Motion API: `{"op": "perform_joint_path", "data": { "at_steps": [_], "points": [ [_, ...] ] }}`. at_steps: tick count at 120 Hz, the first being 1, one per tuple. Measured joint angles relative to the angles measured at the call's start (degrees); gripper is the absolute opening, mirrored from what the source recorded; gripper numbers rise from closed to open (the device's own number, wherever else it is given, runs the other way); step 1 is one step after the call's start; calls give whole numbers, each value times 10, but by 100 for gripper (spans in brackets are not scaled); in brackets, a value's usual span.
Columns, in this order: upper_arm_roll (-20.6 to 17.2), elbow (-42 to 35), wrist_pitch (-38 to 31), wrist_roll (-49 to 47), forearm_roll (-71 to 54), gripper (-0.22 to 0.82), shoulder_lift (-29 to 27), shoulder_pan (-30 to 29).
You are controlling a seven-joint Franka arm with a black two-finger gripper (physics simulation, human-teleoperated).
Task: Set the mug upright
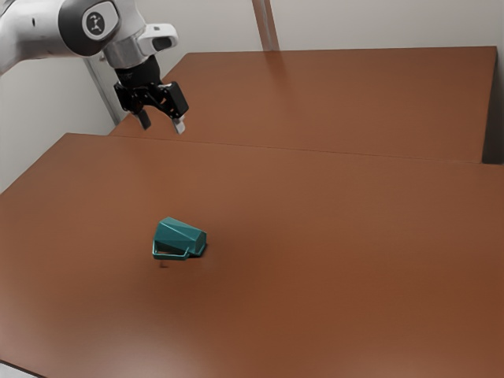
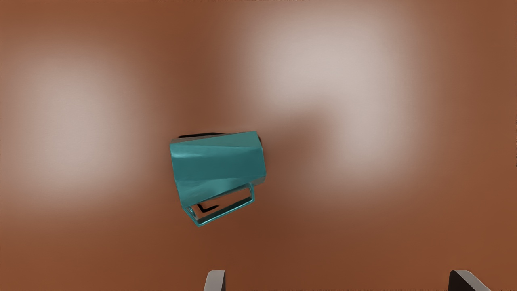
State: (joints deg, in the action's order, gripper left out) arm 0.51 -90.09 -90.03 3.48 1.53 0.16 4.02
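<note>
The black two-finger gripper hangs in the air above the brown tabletop, with its fingers spread wide apart and nothing between them. It points downward, slightly tilted, at the end of the white arm, which comes in from the exterior view's upper left and carries a dark band and a round black-and-white emblem. Below the gripper and well apart from it, the teal, faceted mug with a squared loop handle lies on its side on the tabletop, not upright. Its body tapers, the wider end toward the exterior view's left and the narrower one toward the exterior view's right. In the wrist view the handle is on the side of the mug nearer the fingertips, and the mug lies closer to the line of one finger than to that of the other. Around the mug, soft pale patches of light spread over the brown surface. Farther out, a thin seam crosses the brown surface, and behind it stand pale walls with a narrow brown upright strip.
</note>
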Motion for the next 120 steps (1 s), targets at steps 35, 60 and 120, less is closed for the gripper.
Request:
{"op": "perform_joint_path", "data": {
  "at_steps": [35, 60, 120],
  "points": [
    [2, -1, -1, 2, -1, 60, -1, 20],
    [3, -49, -5, 2, 25, 60, -8, 31],
    [4, -262, -91, 199, 155, 60, -52, -191]
  ]
}}
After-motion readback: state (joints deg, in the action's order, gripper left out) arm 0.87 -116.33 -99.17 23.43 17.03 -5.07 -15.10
